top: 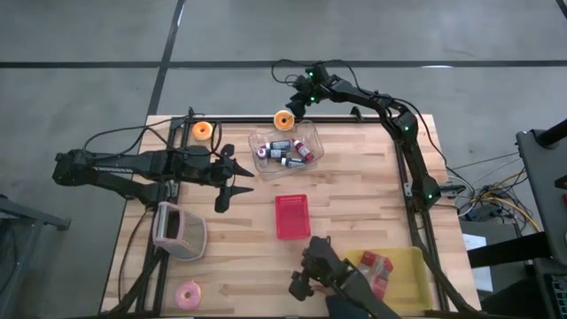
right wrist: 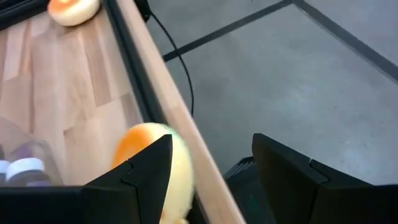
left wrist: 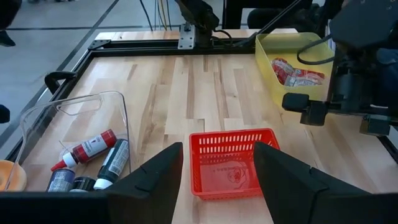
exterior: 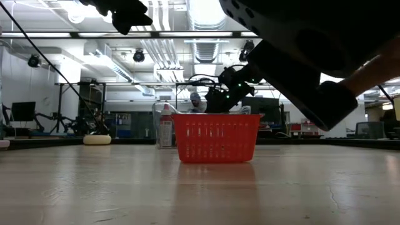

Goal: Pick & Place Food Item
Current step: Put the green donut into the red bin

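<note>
An orange-and-yellow doughnut (top: 283, 120) lies on the wood at the table's far edge, beside the black frame rail. My right gripper (top: 298, 103) hangs just above and behind it, open and tilted down. In the right wrist view the doughnut (right wrist: 155, 163) sits low by one finger (right wrist: 134, 180), and the other finger stands over the floor beyond the table. My left gripper (top: 237, 177) waits open above the table's left middle. In its own wrist view it (left wrist: 217, 163) looks toward a red basket (left wrist: 231, 163).
A clear tub (top: 285, 149) of small bottles stands just nearer than the doughnut. The red basket (top: 292, 216) is at the centre and a yellow tray (top: 403, 257) with red packets at near right. A second orange doughnut (top: 203, 131), a pink one (top: 188, 295) and a pink basket (top: 177, 232) lie at left.
</note>
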Tool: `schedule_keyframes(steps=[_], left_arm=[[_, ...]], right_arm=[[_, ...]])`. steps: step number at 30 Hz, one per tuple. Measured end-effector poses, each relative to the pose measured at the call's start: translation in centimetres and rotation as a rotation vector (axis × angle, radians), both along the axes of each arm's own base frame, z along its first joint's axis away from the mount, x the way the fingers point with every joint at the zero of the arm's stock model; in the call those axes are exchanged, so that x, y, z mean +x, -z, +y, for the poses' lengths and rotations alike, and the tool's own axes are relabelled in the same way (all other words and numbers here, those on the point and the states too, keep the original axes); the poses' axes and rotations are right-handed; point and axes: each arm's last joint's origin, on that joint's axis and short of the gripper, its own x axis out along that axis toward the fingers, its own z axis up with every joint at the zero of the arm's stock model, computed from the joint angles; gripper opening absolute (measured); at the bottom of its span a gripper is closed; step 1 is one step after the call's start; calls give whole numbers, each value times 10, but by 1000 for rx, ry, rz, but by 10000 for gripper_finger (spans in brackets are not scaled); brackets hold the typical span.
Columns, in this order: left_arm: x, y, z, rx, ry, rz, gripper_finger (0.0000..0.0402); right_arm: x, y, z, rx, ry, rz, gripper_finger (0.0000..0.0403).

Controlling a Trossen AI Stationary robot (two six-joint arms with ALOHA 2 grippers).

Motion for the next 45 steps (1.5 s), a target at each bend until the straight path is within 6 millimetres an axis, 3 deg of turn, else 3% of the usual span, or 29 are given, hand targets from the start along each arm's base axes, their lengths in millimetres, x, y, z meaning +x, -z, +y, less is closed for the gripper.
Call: schedule_keyframes(steps=[13, 24, 45], left_arm=[[0, 0, 0, 0, 1, 0, 202], [0, 0, 0, 0, 1, 0, 202], [0, 0, 0, 1, -1, 0, 202]], right_arm=[[11, 8, 15, -9, 36, 61, 219], [8, 24, 22, 29, 64, 103, 219], [14, 24, 29, 66, 23, 88, 205]])
